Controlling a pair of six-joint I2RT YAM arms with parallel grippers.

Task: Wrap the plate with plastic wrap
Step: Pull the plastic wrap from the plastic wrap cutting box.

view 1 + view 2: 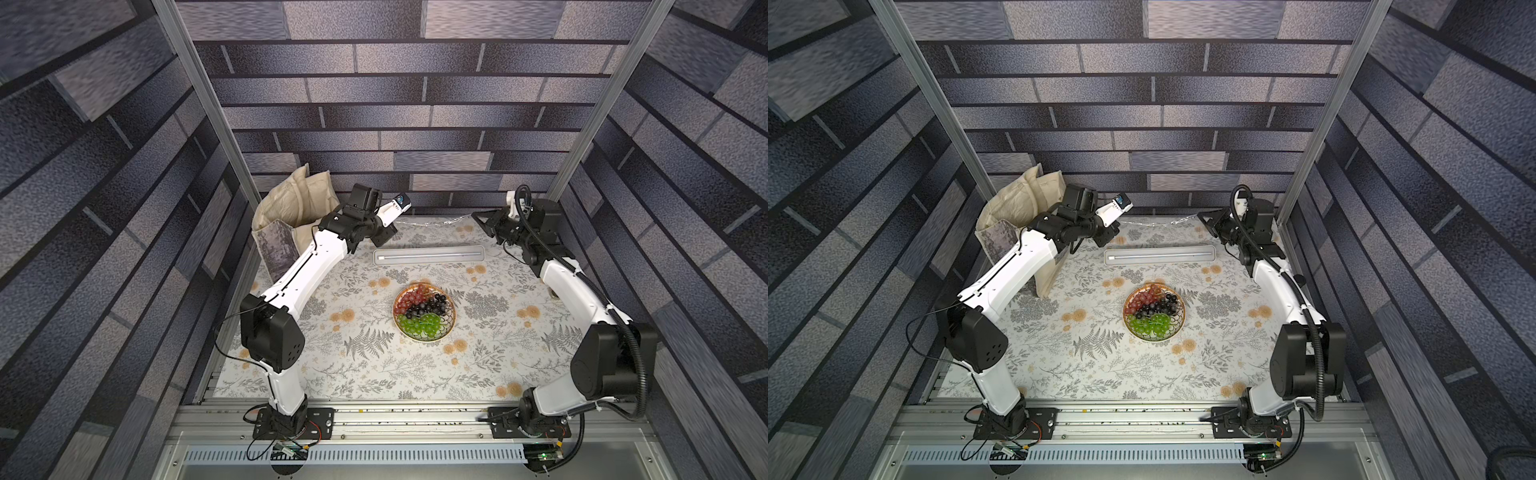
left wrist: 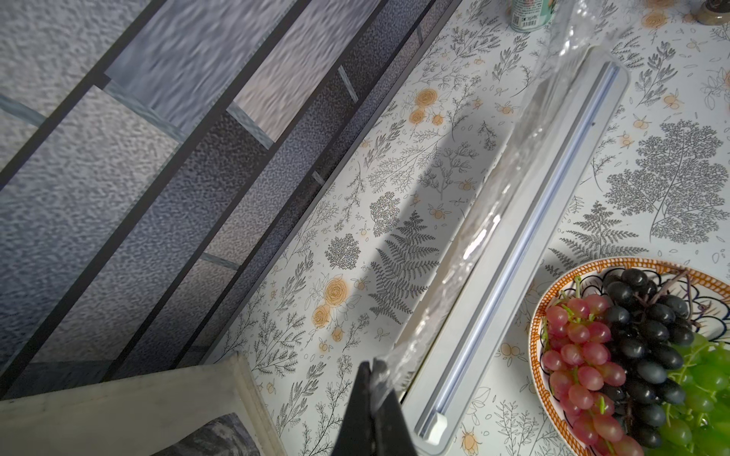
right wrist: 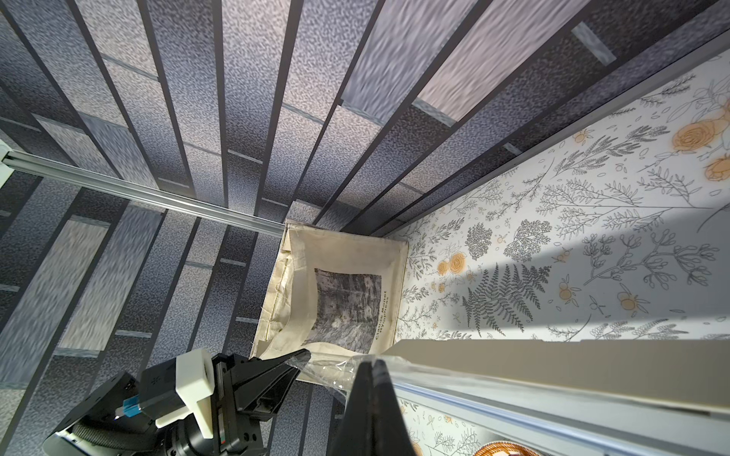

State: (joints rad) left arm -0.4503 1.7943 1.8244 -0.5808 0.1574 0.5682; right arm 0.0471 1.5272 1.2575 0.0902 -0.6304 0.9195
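Observation:
The plate (image 1: 448, 332) (image 1: 1179, 328), gold-rimmed and patterned, holds red, dark and green grapes at the table's middle. Behind it lies the long cream-and-grey dispenser box (image 1: 429, 254) (image 1: 1159, 254) (image 2: 533, 237). A clear sheet of plastic wrap (image 1: 436, 221) (image 2: 493, 197) (image 3: 332, 367) rises from the box and stretches between both grippers near the back wall. My left gripper (image 1: 392, 227) (image 2: 373, 361) (image 3: 305, 354) is shut on one corner of the film. My right gripper (image 1: 474, 215) (image 1: 1202, 215) (image 3: 369, 361) is shut on the other corner. The plate's rim (image 2: 537, 316) lies apart from the film.
A cream tote bag (image 1: 291, 208) (image 3: 335, 292) leans in the back left corner, close behind my left arm. A green can (image 2: 529, 14) stands on the table beyond the far end of the dispenser. Metal frame posts and walls border the floral tablecloth (image 1: 374, 374).

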